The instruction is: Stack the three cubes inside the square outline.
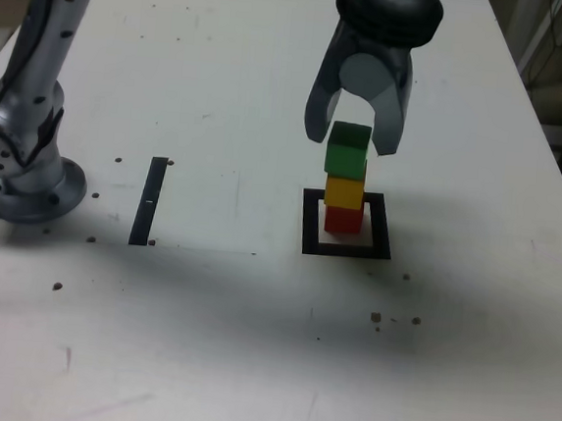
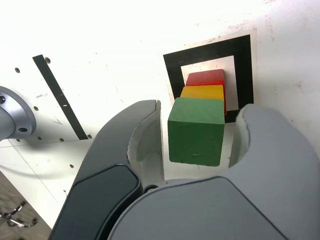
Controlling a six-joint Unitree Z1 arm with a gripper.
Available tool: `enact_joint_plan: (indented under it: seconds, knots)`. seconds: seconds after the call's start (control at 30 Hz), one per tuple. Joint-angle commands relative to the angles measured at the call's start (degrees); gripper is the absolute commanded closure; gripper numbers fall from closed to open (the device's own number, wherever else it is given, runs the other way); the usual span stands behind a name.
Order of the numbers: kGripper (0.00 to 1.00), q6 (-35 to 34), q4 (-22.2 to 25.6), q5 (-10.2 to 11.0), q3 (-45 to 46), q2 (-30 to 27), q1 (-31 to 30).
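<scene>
Three cubes are sitting in one column right now, and my gripper [image 1: 353, 128] is spread around the top one, so here's the layout from the front of the table going back. Closest to the exterior camera it's just bare white table [image 1: 248, 365] with a few dark specks and a soft shadow lying across it. A bit further in is the square outline [image 1: 309, 223], thick black frame with a pale centre, and the stack stands inside it: red cube [image 1: 342, 221] at the bottom on the pale patch, yellow cube [image 1: 344, 191] on that, green cube [image 1: 347, 149] on top. The green one looks turned a touch off the two under it, not perfectly squared up. In the wrist view my jaws stand apart on either side of the green cube [image 2: 195, 131], with a visible gap on both sides, so I'm not pinching it; it rests on the yellow cube [image 2: 202, 92] on its own. From that camera the red cube [image 2: 205, 77] peeks out beyond the yellow, and the frame [image 2: 244, 60] wraps around all three. Off toward the exterior view's left, well apart from the stack, is a thin black strip [image 1: 150, 200] stuck flat on the table, and further left again my arm's round metal base [image 1: 27, 183]. Behind the stack my wrist comes down from above.
</scene>
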Motion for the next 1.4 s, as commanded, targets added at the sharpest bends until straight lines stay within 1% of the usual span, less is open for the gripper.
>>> enact_joint_plan:
  seconds: [0.0,0.13,0.27,0.4,0.57,0.77,0.97,1.13,1.23,1.37]
  knots:
    - [0.03,0.1,0.7,-0.1,0.1,0.3,-0.1]
    - [0.02,0.0,0.7,0.3,0.2,-0.2,-0.1]
    - [0.01,-0.2,0.6,1.3,0.7,-2.0,-0.1]
    - [0.01,-0.7,0.6,2.4,2.4,-5.1,-0.1]
    - [0.01,-1.7,-0.1,3.1,6.8,-9.8,-0.1]
    - [0.01,-3.1,-2.4,3.8,14.3,-16.1,0.0]
    - [0.01,-5.1,-6.7,3.9,24.9,-22.2,0.2]
    - [0.01,-7.2,-9.7,4.0,33.1,-25.9,0.2]
    - [0.01,-8.4,-11.7,3.6,37.7,-27.9,0.2]
    - [0.01,-9.5,-14.4,2.6,43.0,-30.0,0.2]
